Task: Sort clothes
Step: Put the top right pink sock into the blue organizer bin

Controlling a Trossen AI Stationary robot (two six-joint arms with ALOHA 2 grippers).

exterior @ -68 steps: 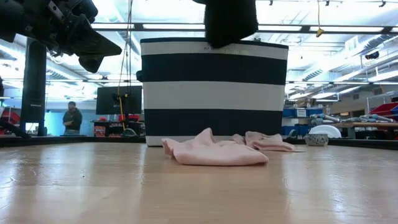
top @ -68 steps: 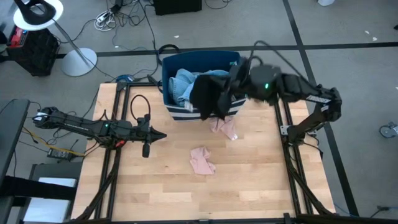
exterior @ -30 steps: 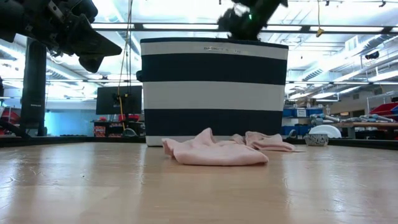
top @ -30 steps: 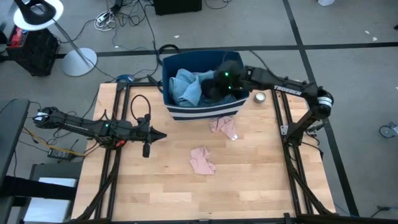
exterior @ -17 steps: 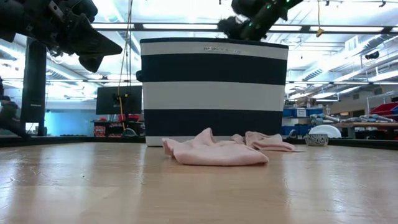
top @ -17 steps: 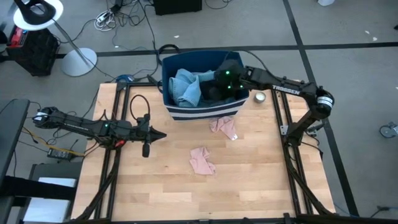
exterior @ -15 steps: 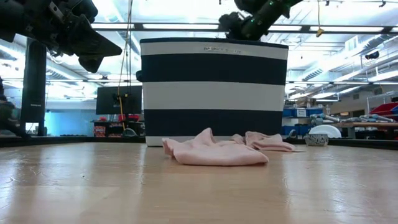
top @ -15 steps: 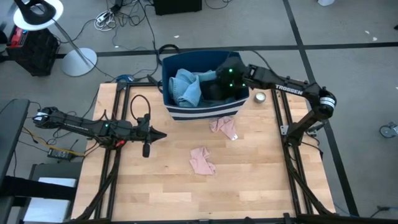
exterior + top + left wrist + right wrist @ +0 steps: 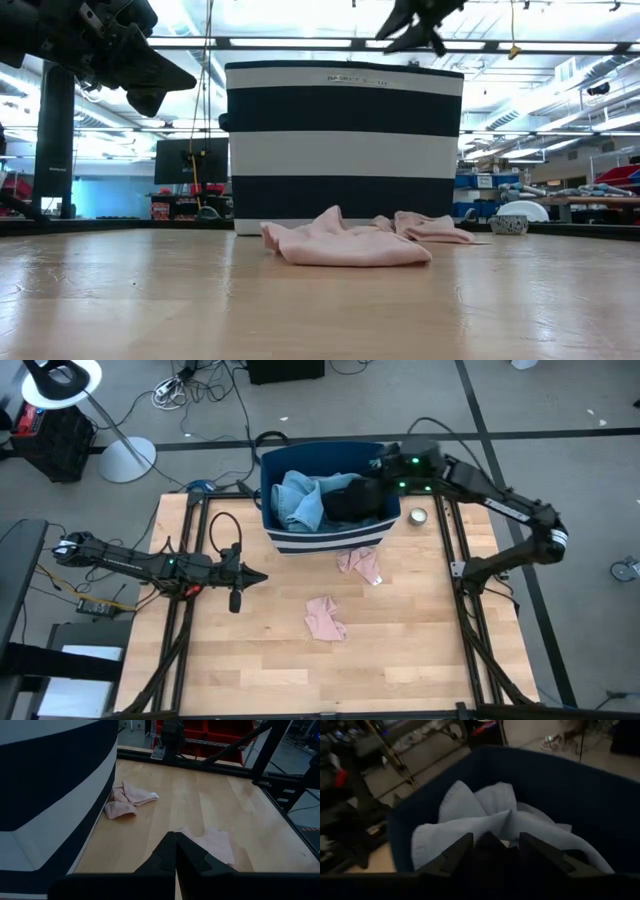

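The navy bin with white stripes (image 9: 325,538) stands at the table's far edge. Inside it lie a light blue denim piece (image 9: 298,500) and a black garment (image 9: 355,502). My right gripper (image 9: 380,476) hangs open just above the bin's right part, over the black garment (image 9: 492,851), touching nothing. Two pink garments lie flat on the wood: one (image 9: 360,565) close in front of the bin, one (image 9: 325,618) nearer the middle. My left gripper (image 9: 260,577) waits shut above the table's left half, and shows at the low view's upper left (image 9: 150,85).
A small silver round thing (image 9: 418,516) sits on the table right of the bin. Black frame rails (image 9: 470,620) run along both table sides. Bare wood (image 9: 300,670) spreads over the near half.
My right gripper has opened and let go of the black garment, which now lies in the bin beside the denim. It has then risen out of the bin and drawn back a little toward the table's right and far edge.
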